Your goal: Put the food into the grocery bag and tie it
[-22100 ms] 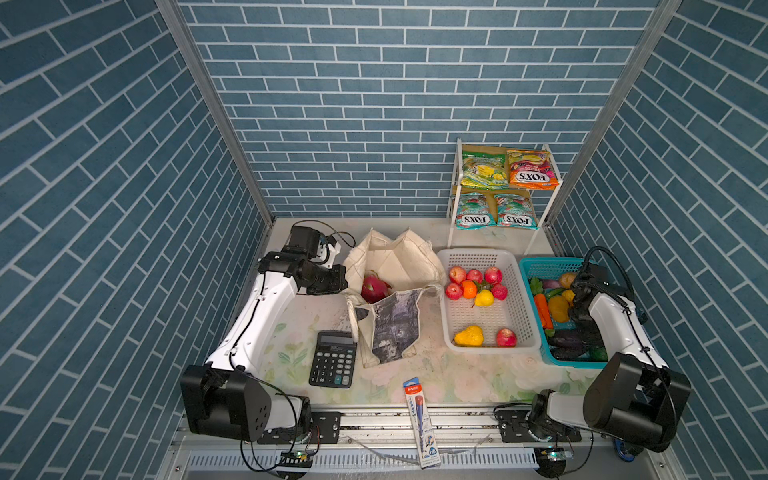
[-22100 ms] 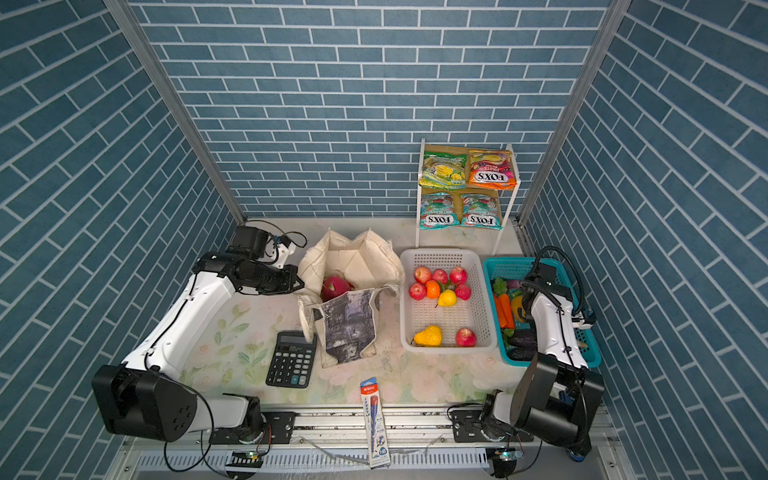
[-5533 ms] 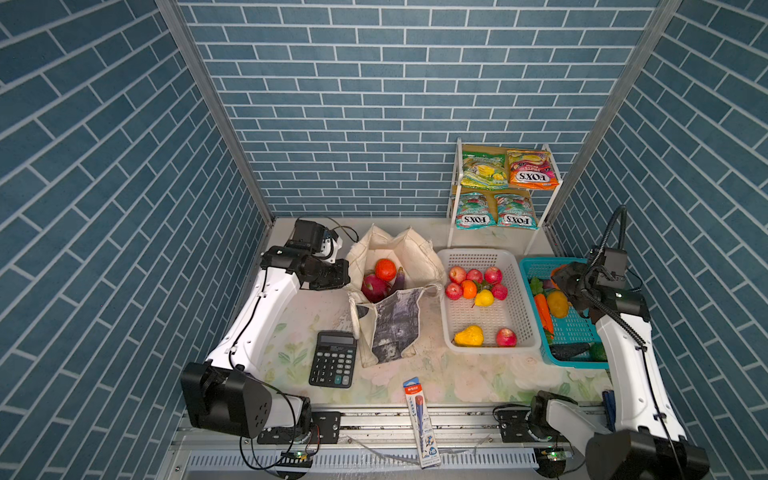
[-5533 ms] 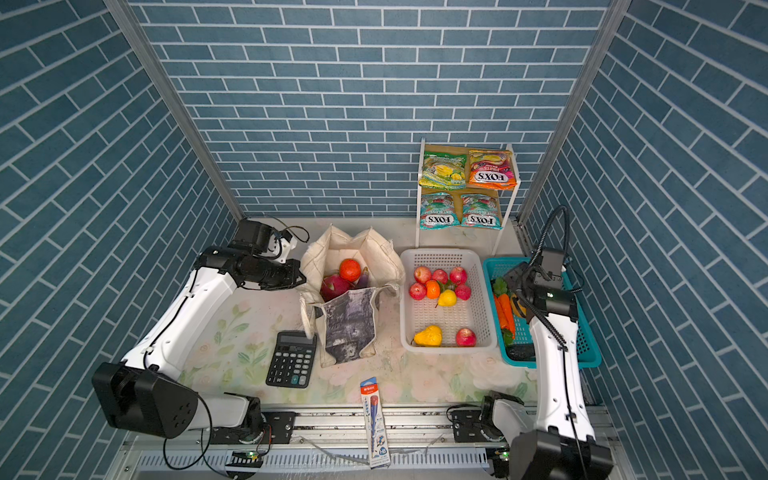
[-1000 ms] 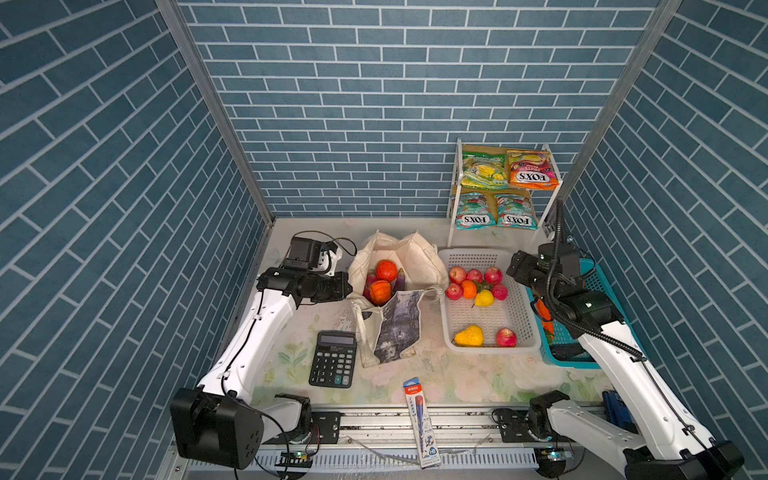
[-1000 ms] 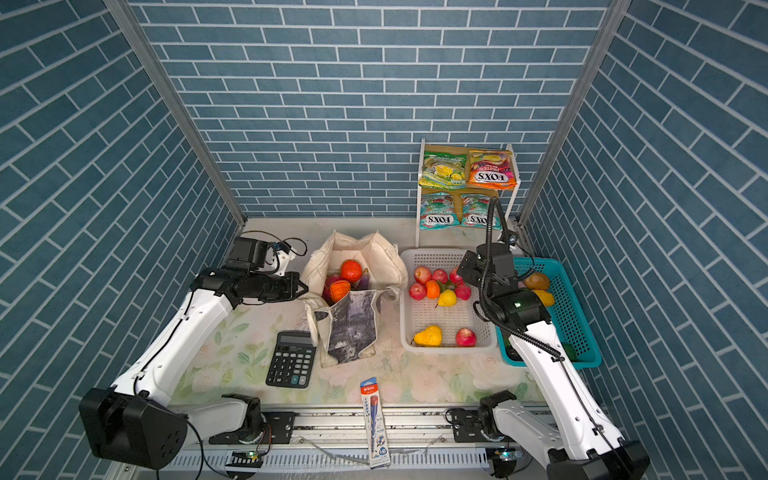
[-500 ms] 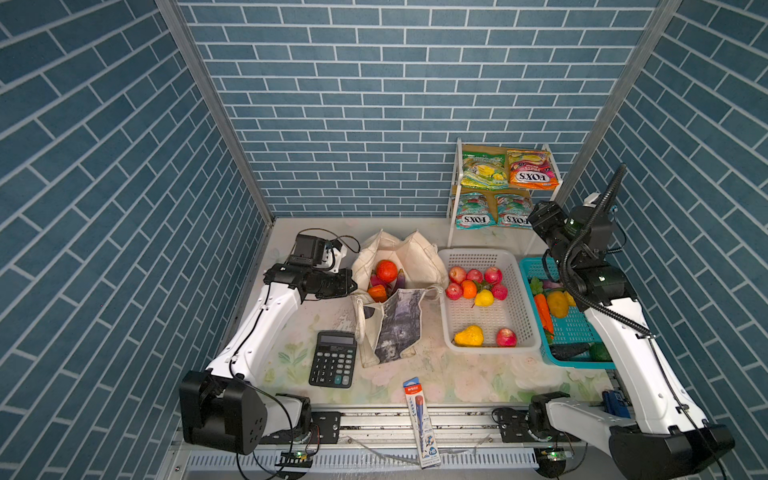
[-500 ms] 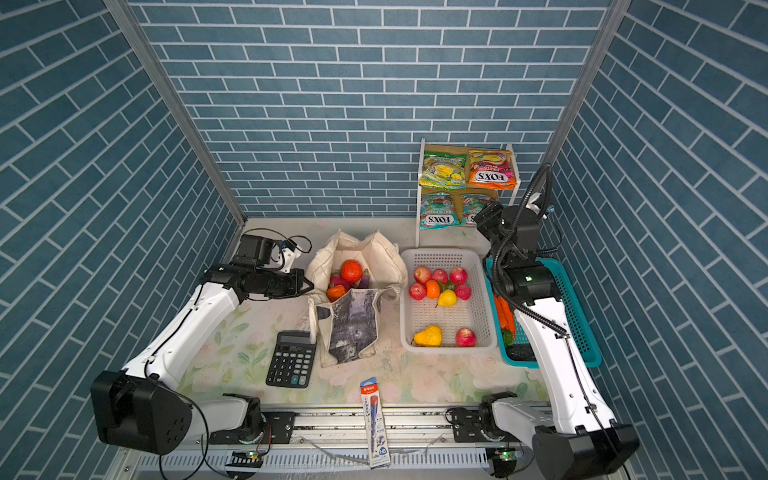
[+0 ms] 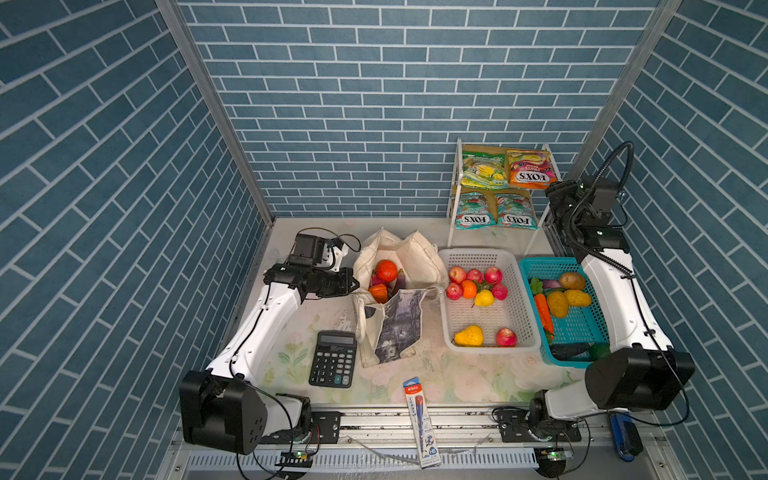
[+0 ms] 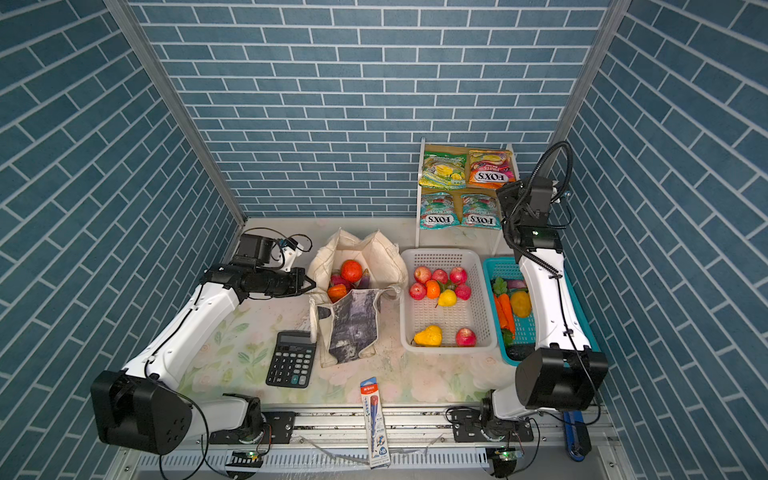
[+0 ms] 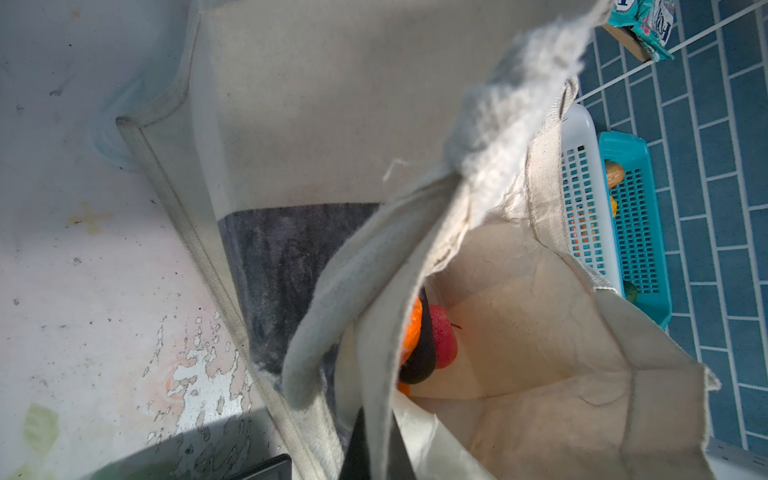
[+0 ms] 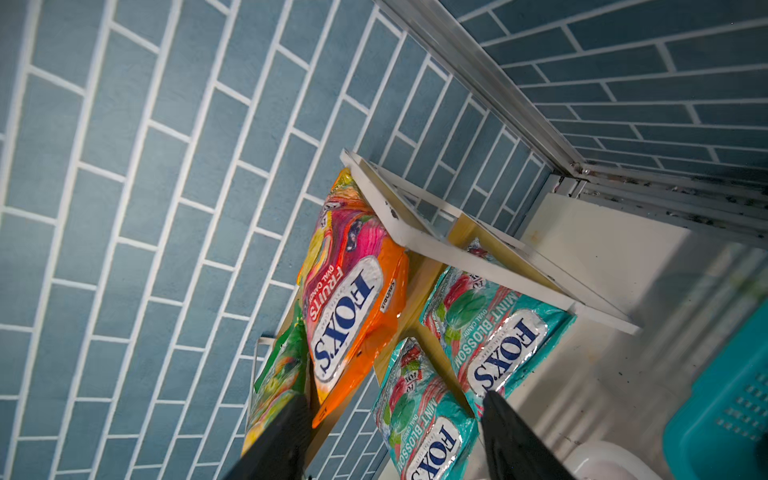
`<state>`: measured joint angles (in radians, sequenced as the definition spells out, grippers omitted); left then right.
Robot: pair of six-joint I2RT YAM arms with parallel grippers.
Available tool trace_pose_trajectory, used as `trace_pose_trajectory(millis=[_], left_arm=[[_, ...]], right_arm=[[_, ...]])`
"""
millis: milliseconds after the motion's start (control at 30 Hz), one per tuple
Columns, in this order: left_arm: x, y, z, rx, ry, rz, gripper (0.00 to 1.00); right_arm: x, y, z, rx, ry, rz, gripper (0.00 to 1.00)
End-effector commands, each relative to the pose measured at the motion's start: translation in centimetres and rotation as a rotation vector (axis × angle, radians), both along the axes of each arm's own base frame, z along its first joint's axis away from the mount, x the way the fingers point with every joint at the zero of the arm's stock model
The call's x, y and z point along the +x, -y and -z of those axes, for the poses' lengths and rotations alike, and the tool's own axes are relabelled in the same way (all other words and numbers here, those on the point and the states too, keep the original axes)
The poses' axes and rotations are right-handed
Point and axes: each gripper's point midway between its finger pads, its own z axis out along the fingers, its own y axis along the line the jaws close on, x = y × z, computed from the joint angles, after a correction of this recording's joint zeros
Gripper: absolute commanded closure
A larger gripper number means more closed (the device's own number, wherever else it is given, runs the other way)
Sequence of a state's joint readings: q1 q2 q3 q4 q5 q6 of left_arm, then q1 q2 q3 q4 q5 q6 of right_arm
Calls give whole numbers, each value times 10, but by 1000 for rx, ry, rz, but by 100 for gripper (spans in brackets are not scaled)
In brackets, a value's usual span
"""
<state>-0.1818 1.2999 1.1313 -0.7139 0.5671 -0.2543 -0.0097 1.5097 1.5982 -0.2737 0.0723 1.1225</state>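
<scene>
The cream grocery bag (image 9: 419,257) stands open mid-table; its printed panel (image 10: 353,320) faces the front. Inside lie an orange (image 9: 386,270), a second orange (image 9: 379,293), a purple eggplant (image 9: 400,277) and a pink dragon fruit (image 11: 442,336). My left gripper (image 9: 353,286) is shut on the bag's left rim (image 11: 376,440). My right gripper (image 12: 395,409) is open and empty, raised at the back right, facing the candy packets. Those are an orange one (image 12: 353,299), a green one (image 12: 278,374) and two teal ones (image 12: 494,324), (image 12: 419,411).
The packets lean in a white two-tier rack (image 9: 455,187) at the back wall. A white basket (image 9: 444,324) of toy fruit and a teal basket (image 9: 540,261) of vegetables sit right of the bag. A black calculator (image 9: 333,364) and a blue pencil pack (image 9: 420,419) lie near the front edge.
My right arm has swung from above the white basket up and back to the rack, its jaws narrowing a little. A second orange lies in the bag. My left gripper keeps its hold.
</scene>
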Motion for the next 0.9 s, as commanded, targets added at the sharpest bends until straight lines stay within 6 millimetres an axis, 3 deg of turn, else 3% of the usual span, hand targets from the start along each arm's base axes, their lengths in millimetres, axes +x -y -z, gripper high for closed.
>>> trace_pose_trajectory(millis=[0,333,633,867], left_arm=[[-2,0,1,-11,6,10,100],[0,-3,-1,-38,5,-11,100],[3,-7,0,-53,1,-26,100],[4,-9,0,-56,-1,-37,100]], right_arm=[[7,-5,-14,73,24,-23,35],[34,14,-1,77,-36,3,35],[51,13,11,113,-67,-22,34],[62,12,8,122,-59,-46,46]])
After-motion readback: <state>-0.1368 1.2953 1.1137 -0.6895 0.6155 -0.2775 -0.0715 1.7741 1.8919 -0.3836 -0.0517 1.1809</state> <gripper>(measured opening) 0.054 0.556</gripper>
